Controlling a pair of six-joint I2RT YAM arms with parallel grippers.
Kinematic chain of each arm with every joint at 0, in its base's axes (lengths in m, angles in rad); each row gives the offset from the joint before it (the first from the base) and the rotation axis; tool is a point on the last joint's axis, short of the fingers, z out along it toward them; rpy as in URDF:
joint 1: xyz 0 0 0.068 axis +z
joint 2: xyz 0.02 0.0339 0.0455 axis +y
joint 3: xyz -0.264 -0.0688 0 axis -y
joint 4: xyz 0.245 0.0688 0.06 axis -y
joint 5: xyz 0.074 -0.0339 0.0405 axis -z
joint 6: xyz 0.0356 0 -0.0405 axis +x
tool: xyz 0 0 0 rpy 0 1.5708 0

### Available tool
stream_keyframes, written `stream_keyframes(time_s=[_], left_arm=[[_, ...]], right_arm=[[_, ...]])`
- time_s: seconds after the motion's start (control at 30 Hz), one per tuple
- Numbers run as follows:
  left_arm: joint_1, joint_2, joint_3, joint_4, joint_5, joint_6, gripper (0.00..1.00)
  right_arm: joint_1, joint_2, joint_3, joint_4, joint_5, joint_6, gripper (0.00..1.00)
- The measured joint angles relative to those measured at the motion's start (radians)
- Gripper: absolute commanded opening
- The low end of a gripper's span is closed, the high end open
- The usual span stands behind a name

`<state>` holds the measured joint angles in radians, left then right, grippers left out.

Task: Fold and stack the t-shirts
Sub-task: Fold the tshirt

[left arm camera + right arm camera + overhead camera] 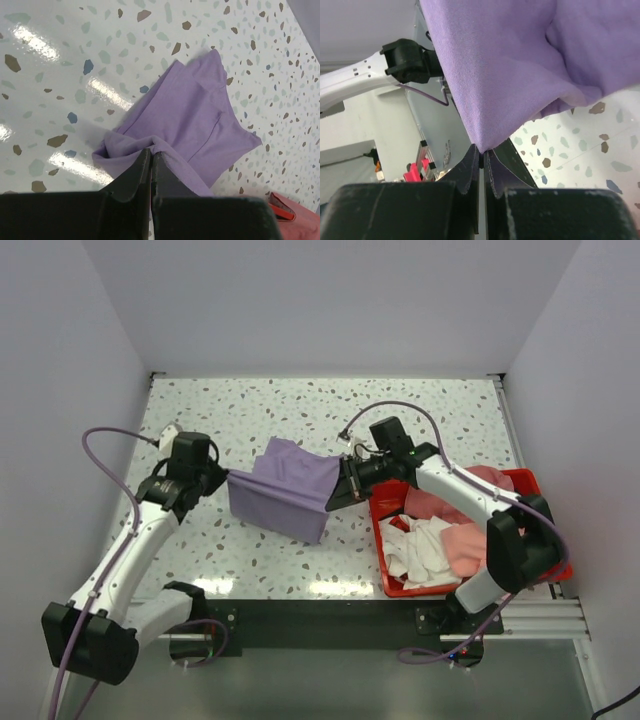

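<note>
We're in a robot lab cell: white walls [330, 300] boxing a speckled desk [420, 410], left arm [130, 545] and right arm [455, 490] bolted on.

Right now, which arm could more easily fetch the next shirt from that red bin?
Right arm: the right claw hangs beside the red bin, the left claw across the table. Both are shut on the purple shirt, so it must release first.

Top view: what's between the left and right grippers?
The lavender t-shirt spans the whole stretch, pinched at one end by the left gripper and at the other by the right gripper. The top view shows this.
</note>
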<state>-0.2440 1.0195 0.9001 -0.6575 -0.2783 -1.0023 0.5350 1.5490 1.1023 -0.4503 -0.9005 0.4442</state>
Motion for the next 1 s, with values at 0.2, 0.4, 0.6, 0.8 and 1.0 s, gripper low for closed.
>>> stream_keyframes(time_s=[0.2, 0.4, 0.6, 0.8, 1.0], left_arm=[[-0.001, 0.137, 0.046, 0.087, -0.002, 0.019, 0.0], [-0.001, 0.304, 0.112, 0.175, 0.008, 0.034, 0.0], [0.0, 0.45, 0.196, 0.22, 0.008, 0.056, 0.0], [0.0, 0.599, 0.311, 0.246, 0.01, 0.082, 0.0], [0.001, 0.733, 0.41, 0.254, 0.022, 0.107, 0.0]], right_arm=[[-0.059, 0.067, 0.051, -0.004, 0.013, -0.01, 0.0], [-0.114, 0.138, 0.115, -0.01, 0.044, -0.026, 0.0], [-0.153, 0.249, 0.208, -0.018, 0.055, -0.045, 0.0], [-0.186, 0.347, 0.299, -0.034, 0.082, -0.054, 0.0], [-0.217, 0.43, 0.36, -0.035, 0.105, -0.055, 0.0]])
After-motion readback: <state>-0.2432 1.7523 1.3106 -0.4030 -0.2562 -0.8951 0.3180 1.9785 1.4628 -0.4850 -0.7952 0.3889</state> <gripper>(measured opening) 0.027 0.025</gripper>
